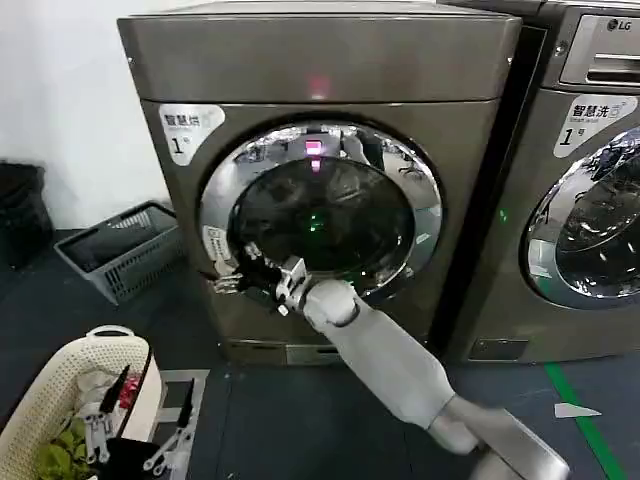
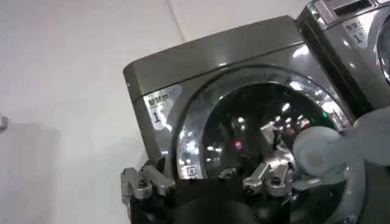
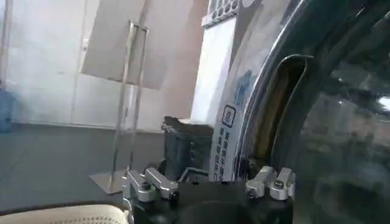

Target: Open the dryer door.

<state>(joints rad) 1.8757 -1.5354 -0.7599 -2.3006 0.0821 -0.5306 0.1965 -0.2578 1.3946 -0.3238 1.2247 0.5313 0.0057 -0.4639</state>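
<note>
Filling the middle of the head view, the dryer (image 1: 330, 70) stands square on the floor beside the LG machine (image 1: 590, 150), its door (image 1: 320, 215) seated flush in the front and not yet swung out. The right arm (image 1: 400, 370) reaches up from low on the right so its gripper (image 1: 243, 272) meets the door's lower left rim, where the wrist view shows a recess (image 3: 277, 103) in the chrome, likely the pull point. Its fingers (image 3: 149, 182) sit apart, clamped on nothing. The left gripper (image 1: 130, 425), fingers spread, hangs low over a basket (image 1: 60, 385), out of the way.
</note>
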